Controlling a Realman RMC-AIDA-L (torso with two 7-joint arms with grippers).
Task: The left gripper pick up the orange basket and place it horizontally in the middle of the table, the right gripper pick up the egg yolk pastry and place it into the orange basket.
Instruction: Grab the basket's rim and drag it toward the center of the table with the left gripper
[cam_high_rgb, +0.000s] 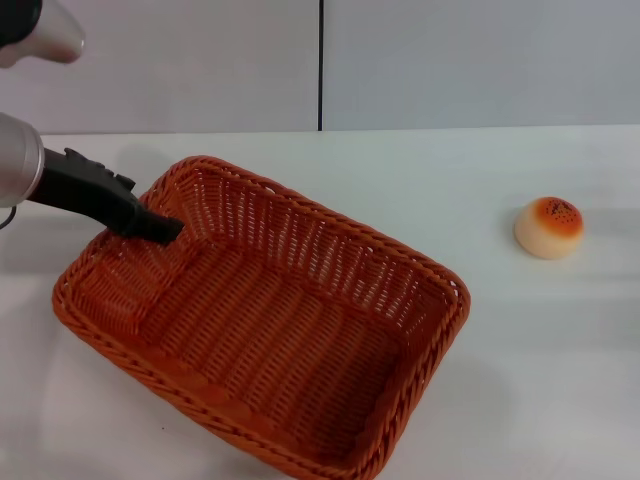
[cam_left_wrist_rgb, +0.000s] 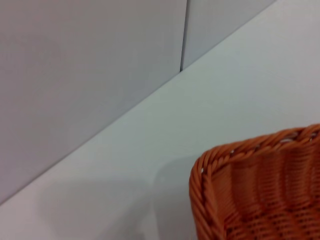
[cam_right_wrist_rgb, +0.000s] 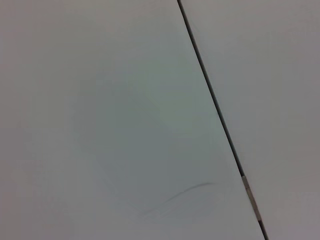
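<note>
Left gripper (cam_high_rgb: 165, 229): black slim fingers reaching in from the left edge of the head view on a silver-grey arm, tip at the basket's far-left corner, just inside the rim against the inner wall. Whether the fingers are closed on the wicker or merely beside it: cannot tell; the tip reads as one dark wedge.

Orange basket (cam_high_rgb: 270, 320): rectangular, woven, braided rim, sloping slatted sides. Sits on the worktop (cam_high_rgb: 560, 380) at left-centre of the head view, mouth up. Long axis runs diagonally, from far left to near right, so the basket lies skewed to the worktop's edges. Its near corner is cut off by the lower frame edge. The left wrist view shows one rounded rim corner of the orange basket (cam_left_wrist_rgb: 260, 190) with white surface around it.

Egg yolk pastry (cam_high_rgb: 549, 227): small round cream bun, orange-browned top with dark specks, upright on the worktop, well apart from the basket, off to the right.

Right gripper: not in any view. The right wrist view shows only pale grey panel with a dark seam.

Worktop white, smooth. Behind it, a pale grey wall (cam_high_rgb: 200, 60) with one vertical seam.
</note>
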